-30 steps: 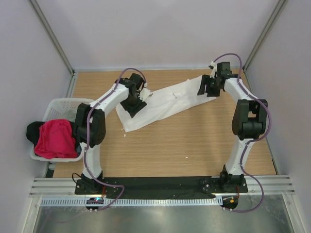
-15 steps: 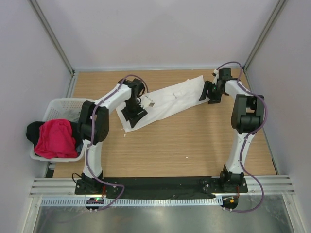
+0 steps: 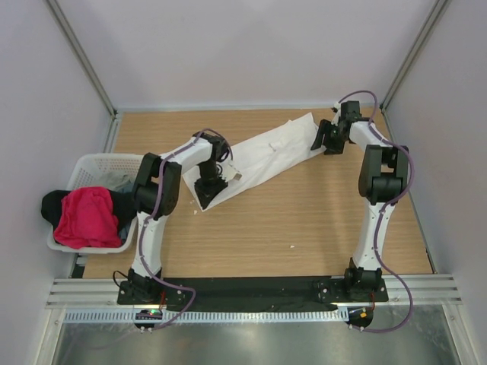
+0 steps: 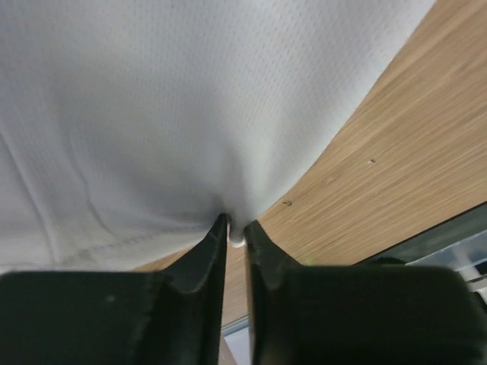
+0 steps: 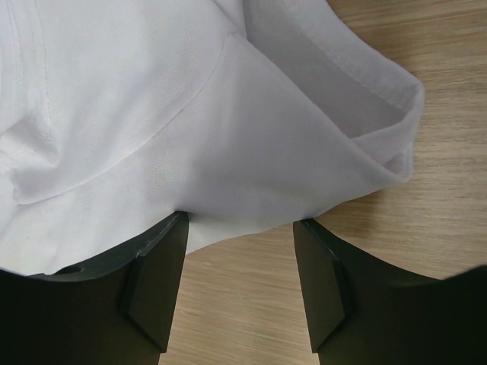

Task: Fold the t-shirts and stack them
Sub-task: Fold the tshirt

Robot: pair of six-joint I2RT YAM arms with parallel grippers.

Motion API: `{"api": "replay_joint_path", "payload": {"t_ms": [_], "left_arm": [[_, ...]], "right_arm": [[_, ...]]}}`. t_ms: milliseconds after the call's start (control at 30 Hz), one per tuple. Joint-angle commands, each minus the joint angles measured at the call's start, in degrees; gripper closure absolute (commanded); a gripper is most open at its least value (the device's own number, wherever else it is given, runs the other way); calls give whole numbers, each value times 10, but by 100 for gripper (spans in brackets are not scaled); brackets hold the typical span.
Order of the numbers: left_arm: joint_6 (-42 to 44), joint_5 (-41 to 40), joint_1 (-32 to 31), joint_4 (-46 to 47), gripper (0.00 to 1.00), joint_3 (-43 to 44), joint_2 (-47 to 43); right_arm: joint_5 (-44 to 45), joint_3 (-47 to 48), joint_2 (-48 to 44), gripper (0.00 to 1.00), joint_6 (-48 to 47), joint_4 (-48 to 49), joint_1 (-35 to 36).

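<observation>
Visibility is patchy here. From above, the left arm's wrist sits right over the near-left corner of the white t-shirt (image 3: 262, 152), so the grip only shows on the wrist camera. There the left end effector (image 4: 236, 228) is clenched on a small pinch of white cloth at the shirt's edge, fingers almost touching. The black t-shirt (image 3: 50, 205) is mostly buried under the pink-red t-shirt (image 3: 87, 217) in the basket (image 3: 85, 161) and spills over its left side. Can't really pick out the collar or sleeves of the white one.

Compared to a second ago, the left end effector has slid from the middle-left of the shirt down to that near corner and closed up. The right end effector (image 5: 240, 224) has barely shifted. It's released, fingers wide apart at the shirt's far-right edge with the hem lying between them.

The white shirt lies as a long rumpled strip running diagonally across the counter (image 3: 304, 220), near-left to far-right, with a folded-over layer at the right end.
</observation>
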Motion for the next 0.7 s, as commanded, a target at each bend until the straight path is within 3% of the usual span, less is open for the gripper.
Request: {"api": "replay_joint_path", "payload": {"t_ms": [0, 67, 167, 367, 667], "left_arm": [[-1, 36, -12, -29, 88, 28, 4], [2, 50, -32, -40, 96, 36, 4], [16, 58, -69, -59, 100, 53, 7], [20, 106, -140, -93, 100, 57, 16], [-20, 161, -235, -70, 100, 75, 28]], "right_arm": [[20, 25, 10, 37, 3, 13, 3], [15, 31, 17, 37, 7, 17, 3], [14, 53, 33, 37, 8, 20, 6], [17, 107, 71, 37, 3, 22, 14], [4, 140, 91, 37, -7, 34, 30]]}}
